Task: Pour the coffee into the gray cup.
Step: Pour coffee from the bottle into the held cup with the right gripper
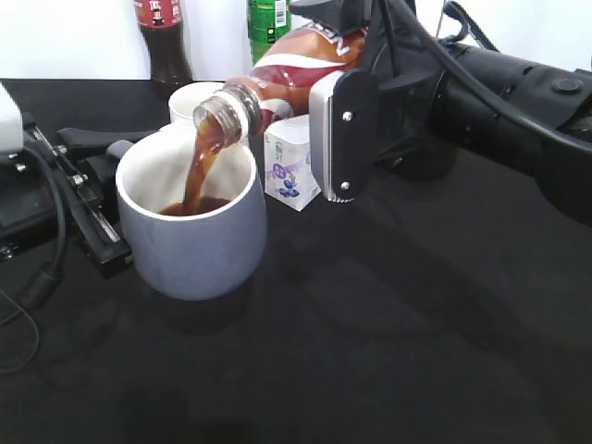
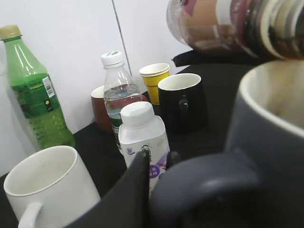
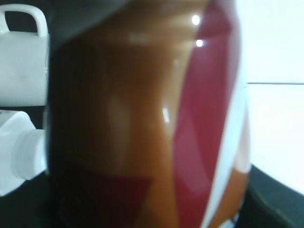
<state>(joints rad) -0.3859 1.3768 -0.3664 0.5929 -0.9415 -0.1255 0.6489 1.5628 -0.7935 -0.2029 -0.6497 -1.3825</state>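
The gray cup [image 1: 196,248] is held up above the left of the black table, with brown liquid in its bottom. The coffee bottle [image 1: 294,67] is tilted mouth-down over it, and a brown stream runs from its neck into the cup. My right gripper [image 1: 335,129] is shut on the bottle's body, which fills the right wrist view [image 3: 156,123]. My left gripper [image 2: 156,160] is shut on the cup's handle [image 2: 209,176]. It shows at the cup's left in the exterior view [image 1: 118,150]. The bottle's neck hangs over the cup rim in the left wrist view [image 2: 223,23].
A white mug [image 1: 190,100] and a small white milk bottle [image 1: 289,166] stand right behind the cup. A cola bottle [image 1: 165,42] and a green bottle [image 1: 268,23] are at the back. A water bottle [image 2: 116,90], black mug [image 2: 183,102], yellow paper cup [image 2: 154,78] and brown cup [image 2: 99,110] stand beyond.
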